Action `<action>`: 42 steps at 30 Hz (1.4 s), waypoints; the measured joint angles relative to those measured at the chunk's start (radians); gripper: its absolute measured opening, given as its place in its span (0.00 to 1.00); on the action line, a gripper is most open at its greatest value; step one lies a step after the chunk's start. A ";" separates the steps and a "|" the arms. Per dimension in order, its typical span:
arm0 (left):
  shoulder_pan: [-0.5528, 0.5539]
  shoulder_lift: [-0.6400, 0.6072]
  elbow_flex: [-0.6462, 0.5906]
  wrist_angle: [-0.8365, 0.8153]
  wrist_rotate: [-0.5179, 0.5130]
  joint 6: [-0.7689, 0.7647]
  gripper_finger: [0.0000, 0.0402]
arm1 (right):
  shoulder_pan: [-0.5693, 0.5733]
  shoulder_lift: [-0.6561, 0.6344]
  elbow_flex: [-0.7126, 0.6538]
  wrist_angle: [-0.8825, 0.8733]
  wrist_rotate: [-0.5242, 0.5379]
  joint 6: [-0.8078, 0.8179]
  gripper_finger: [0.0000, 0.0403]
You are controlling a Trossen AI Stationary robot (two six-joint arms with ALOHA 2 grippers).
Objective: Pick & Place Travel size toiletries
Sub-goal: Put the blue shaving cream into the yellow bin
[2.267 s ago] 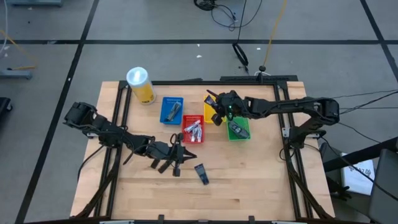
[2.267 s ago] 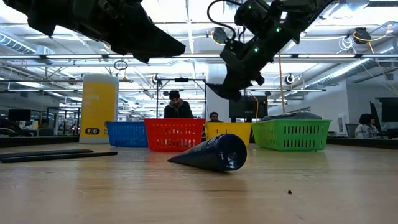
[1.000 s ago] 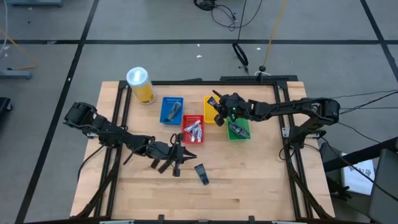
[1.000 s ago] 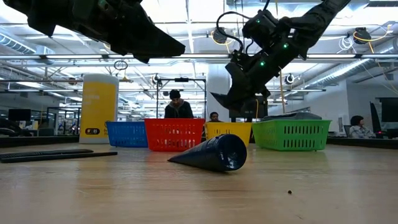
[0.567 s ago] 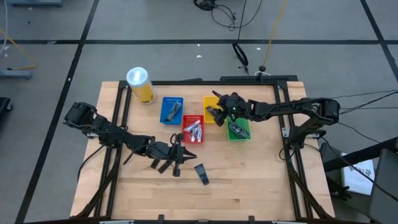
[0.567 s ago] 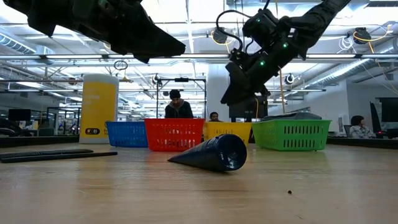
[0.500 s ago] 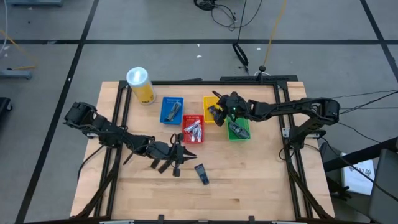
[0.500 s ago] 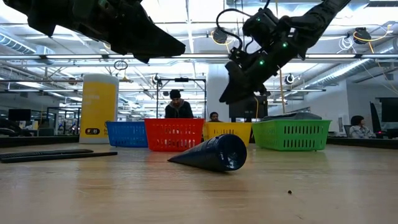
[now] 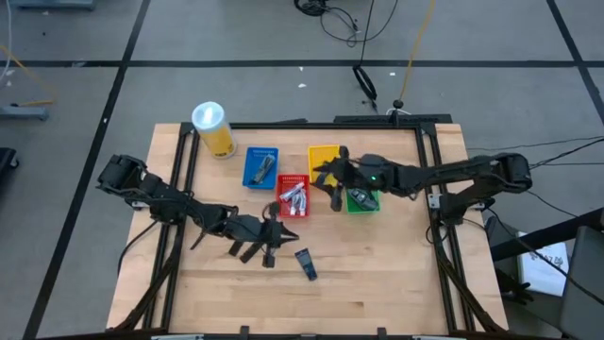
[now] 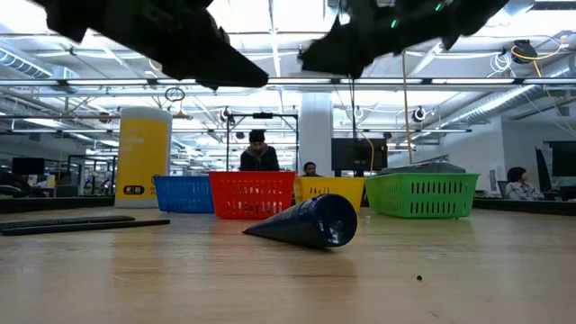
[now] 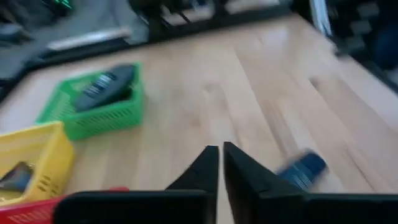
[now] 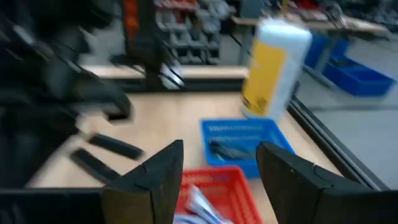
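While right end effector (image 9: 332, 192) gapes empty, red basket (image 9: 293, 197) holds silvery tubes (image 9: 296, 195).

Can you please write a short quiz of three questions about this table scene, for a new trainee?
1. True or false: the dark blue packet on the bare wood lies inside a basket.
2. Which basket holds the silvery-white mini tubes? A) blue basket B) red basket C) green basket
3. Fill in: the right tool has its fingers ____, while the left tool has its fingers together.

Key:
1. False; it lies on the table, apart from all baskets.
2. B.
3. Apart (open), as the right wrist view shows; it hangs by the yellow basket and holds nothing.
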 joint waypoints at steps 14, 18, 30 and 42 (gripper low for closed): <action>-0.021 0.237 0.394 -0.415 0.138 0.321 0.65 | 0.270 -0.153 0.001 -0.013 -0.002 0.056 0.61; -0.024 0.349 0.509 -0.568 0.221 0.349 0.70 | 0.310 -0.177 0.000 -0.047 0.001 0.036 0.62; -0.014 0.505 0.673 -0.773 0.317 0.602 0.66 | 0.332 -0.226 -0.001 -0.213 0.000 0.073 0.62; 0.008 0.539 0.673 -0.730 0.317 0.578 0.65 | 0.333 -0.530 -0.078 -0.404 0.115 0.084 0.62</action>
